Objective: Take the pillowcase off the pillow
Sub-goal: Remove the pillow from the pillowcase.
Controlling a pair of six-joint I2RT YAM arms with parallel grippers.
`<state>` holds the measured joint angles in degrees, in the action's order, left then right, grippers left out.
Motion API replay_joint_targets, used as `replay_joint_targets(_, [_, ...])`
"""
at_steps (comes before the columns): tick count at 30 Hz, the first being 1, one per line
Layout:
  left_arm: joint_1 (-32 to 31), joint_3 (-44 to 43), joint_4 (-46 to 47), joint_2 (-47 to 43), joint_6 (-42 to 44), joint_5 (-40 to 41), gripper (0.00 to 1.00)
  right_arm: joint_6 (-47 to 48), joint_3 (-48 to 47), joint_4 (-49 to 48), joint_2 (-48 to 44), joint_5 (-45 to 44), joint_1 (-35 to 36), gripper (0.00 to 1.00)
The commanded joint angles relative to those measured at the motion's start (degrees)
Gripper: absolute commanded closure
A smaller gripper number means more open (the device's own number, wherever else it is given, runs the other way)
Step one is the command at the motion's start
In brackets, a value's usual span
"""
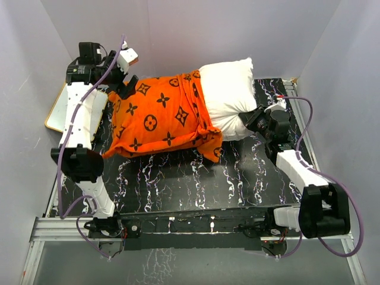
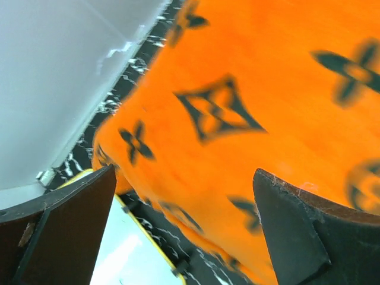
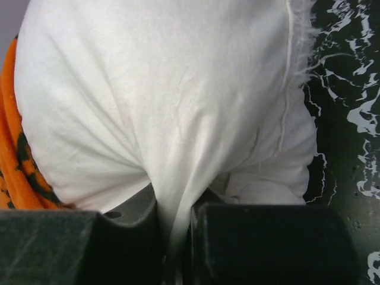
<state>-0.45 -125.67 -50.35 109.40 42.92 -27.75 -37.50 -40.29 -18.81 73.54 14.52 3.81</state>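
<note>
Right gripper (image 3: 176,228) is clamped tight on a pinch of the white pillow (image 1: 228,89), at three o'clock on the table (image 1: 178,178). The pillowcase (image 1: 160,116) covers the pillow's nine o'clock half. Left gripper (image 1: 127,89) sits at ten o'clock with its fingers spread wide, holding nothing.

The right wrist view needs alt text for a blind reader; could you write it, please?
The right gripper is shut on a pinched fold of the white pillow, which fills most of the frame. The orange pillowcase shows at the left edge, the black marbled table at the right.
</note>
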Motion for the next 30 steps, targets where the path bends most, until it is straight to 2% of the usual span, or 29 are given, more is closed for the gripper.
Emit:
replay_joint_targets(1, [0.47, 5.89, -19.86, -13.52, 6.61, -11.15, 0.03, 4.88, -2.52, 0.92, -4.54, -15.01, -0.27, 0.92])
replay_joint_targets(4, [0.45, 23.61, -22.36, -23.93, 12.80, -9.67, 0.03, 6.11, -3.33, 3.28, -3.30, -15.85, 0.78, 0.92])
replay_joint_targets(6, [0.45, 35.23, -20.07, -29.87, 16.02, -5.33, 0.03, 5.81, -2.48, 3.23, -3.21, -16.83, 0.79, 0.92])
replay_joint_targets(9, [0.45, 46.34, -13.17, -35.53, 18.81, 1.45, 0.03, 5.89, -1.47, 2.05, -3.68, -17.51, 0.78, 0.92])
replay_joint_targets(11, [0.45, 49.17, -8.36, -36.03, 18.12, 5.86, 0.03, 6.18, -1.88, 2.28, -3.58, -17.44, 0.76, 0.92])
replay_joint_targets(13, [0.45, 48.86, -6.63, -34.76, 17.34, 6.97, 0.03, 6.67, -2.26, 2.45, -3.61, -16.85, 0.76, 0.92])
replay_joint_targets(17, [0.45, 45.66, -12.57, -29.84, 17.08, 4.86, 0.03, 7.05, -2.67, 2.94, -3.83, -16.52, 0.81, 0.92])
replay_joint_targets(19, [0.45, 47.79, -11.03, -29.26, 16.60, 6.98, 0.09, 7.26, -2.75, 2.82, -3.92, -16.67, 0.81, 0.92])
replay_joint_targets(22, [0.49, 51.67, -4.81, -29.32, 15.51, 11.57, 0.26, 6.76, -3.15, 3.01, -3.68, -16.92, 0.61, 0.92])
replay_joint_targets(24, [0.65, 52.41, -2.82, -28.61, 14.77, 12.64, 0.42, 6.04, -3.65, 3.22, -3.37, -16.65, 0.05, 0.92])
replay_joint_targets(26, [1.26, 51.92, -0.20, -27.87, 12.70, 13.35, 0.67, 5.06, -3.94, 3.47, -3.11, -16.58, -0.93, 0.92])
replay_joint_targets(27, [1.82, 51.17, 0.83, -27.58, 11.96, 13.49, 0.90, 4.45, -4.00, 3.61, -3.13, -16.55, -1.59, 0.92])
replay_joint_targets(28, [2.59, 50.38, 1.85, -27.50, 10.78, 13.72, 1.00, 3.94, -4.00, 3.74, -3.09, -16.60, -2.21, 0.92])
replay_joint_targets(30, [5.04, 48.64, 2.31, -27.72, 11.32, 13.18, 1.00, 2.98, -4.17, 4.35, -2.92, -16.97, -3.21, 0.92])
